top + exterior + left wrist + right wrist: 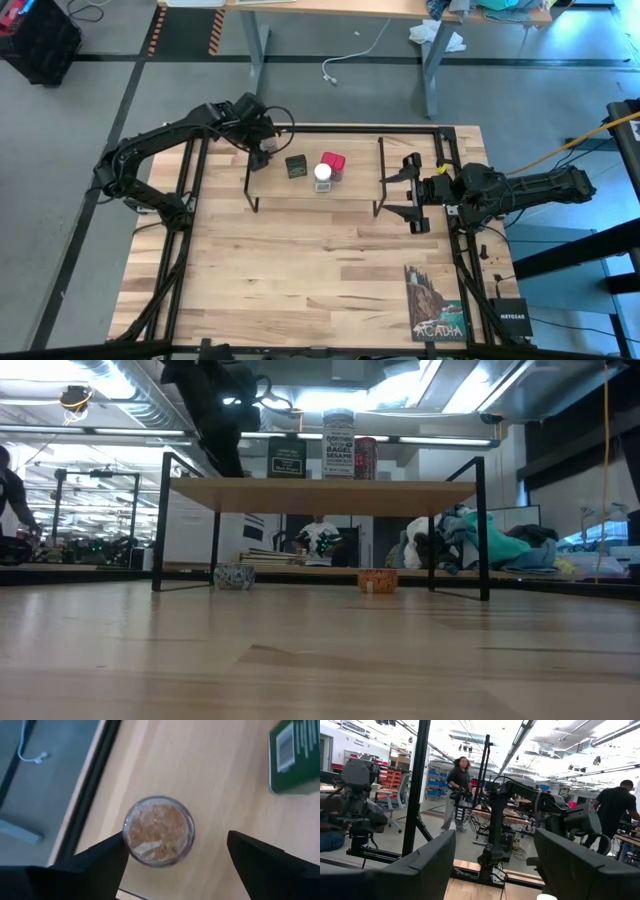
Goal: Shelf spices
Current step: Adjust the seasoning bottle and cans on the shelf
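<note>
The shelf [315,190] stands mid-table, toward the far side. On it stand a dark square tin [296,166], a red square tin [333,162] and a white-capped clear jar [323,175]; the low view shows them too: the dark tin [286,458], the red tin [365,458] and the jar [339,444]. The tiny round tan jar [158,831] stands upright at the shelf's far left corner. My left gripper [175,845] hangs open over it, one finger on either side. My right gripper [408,192] is open and empty, level, just off the shelf's right end. My left gripper comes at the tiny jar from above, pointing down. One fingertip [117,845] stands right against the jar's side [128,832]; I cannot tell whether it touches. The other finger [240,845] is well apart. The jar rests on the shelf plank.
A booklet [433,300] and a small black box [510,310] lie at the table's near right. Two small round things [233,576] [377,581] show under the shelf. The shelf's black wire legs [380,175] stand close to my right gripper. People are in the room behind.
</note>
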Robot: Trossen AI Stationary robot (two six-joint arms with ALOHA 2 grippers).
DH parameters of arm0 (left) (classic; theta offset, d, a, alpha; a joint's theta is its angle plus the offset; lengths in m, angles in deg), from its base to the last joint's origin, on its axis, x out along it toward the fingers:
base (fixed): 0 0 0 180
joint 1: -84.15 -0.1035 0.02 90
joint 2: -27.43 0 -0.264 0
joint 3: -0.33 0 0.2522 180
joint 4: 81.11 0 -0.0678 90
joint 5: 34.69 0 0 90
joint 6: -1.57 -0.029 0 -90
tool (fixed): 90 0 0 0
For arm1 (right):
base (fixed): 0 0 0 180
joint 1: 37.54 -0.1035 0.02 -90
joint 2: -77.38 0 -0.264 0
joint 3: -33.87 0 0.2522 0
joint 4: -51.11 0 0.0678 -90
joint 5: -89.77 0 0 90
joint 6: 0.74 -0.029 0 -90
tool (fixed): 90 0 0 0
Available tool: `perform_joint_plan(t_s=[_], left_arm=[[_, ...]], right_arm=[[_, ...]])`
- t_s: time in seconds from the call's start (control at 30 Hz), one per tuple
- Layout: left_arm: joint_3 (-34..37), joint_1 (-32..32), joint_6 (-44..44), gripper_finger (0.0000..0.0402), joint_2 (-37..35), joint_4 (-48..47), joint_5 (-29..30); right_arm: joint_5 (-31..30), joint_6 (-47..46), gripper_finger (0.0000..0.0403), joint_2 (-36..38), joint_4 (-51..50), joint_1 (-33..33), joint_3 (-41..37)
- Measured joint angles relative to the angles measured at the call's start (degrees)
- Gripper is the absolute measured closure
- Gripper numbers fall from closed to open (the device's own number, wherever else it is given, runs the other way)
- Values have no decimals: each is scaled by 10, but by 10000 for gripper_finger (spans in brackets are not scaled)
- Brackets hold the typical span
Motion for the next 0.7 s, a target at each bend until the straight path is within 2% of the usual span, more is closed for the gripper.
perform_joint_plan(t_s=[0.23,0.43,0.7], left_arm=[[0,20,9,74,0,-6,9],[0,31,1,73,-1,20,75],[-1,43,18,73,-34,51,77]], right_arm=[[0,0,125,0,0,0,0],[0,0,125,0,-2,0,0],[0,0,125,0,-13,0,0]])
